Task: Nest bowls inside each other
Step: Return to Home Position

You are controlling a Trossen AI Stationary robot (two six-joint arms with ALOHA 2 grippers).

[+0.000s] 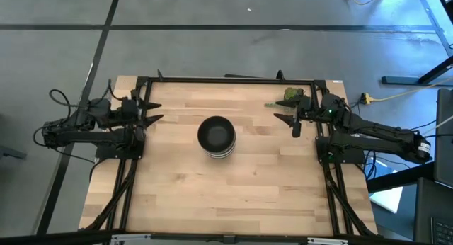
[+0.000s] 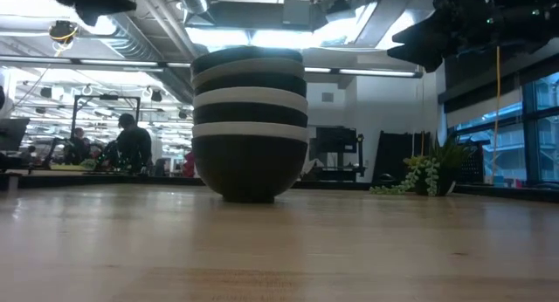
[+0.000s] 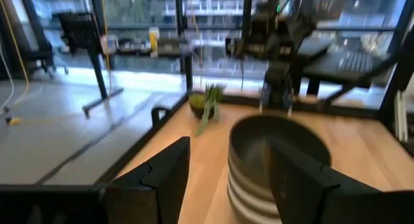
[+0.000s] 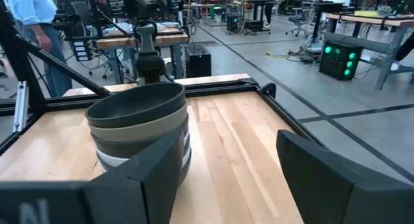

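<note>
The bowls [image 1: 216, 137] stand nested in one stack at the middle of the table, black and white rims alternating in the low view [image 2: 250, 123], the bottom bowl resting on the wood. A black bowl is on top [image 4: 137, 102]. My left gripper [image 1: 153, 111] hovers open near the table's left edge, fingers pointing toward the stack [image 3: 272, 162]. My right gripper [image 1: 290, 123] hovers open near the right edge, also facing the stack. Neither touches a bowl.
A small green plant sprig [image 1: 289, 96] lies near the table's far right corner, close to my right gripper [image 2: 428, 175]. A black frame [image 1: 226, 79] runs round the table. Bare wood spreads on every side of the stack. People sit in the room beyond.
</note>
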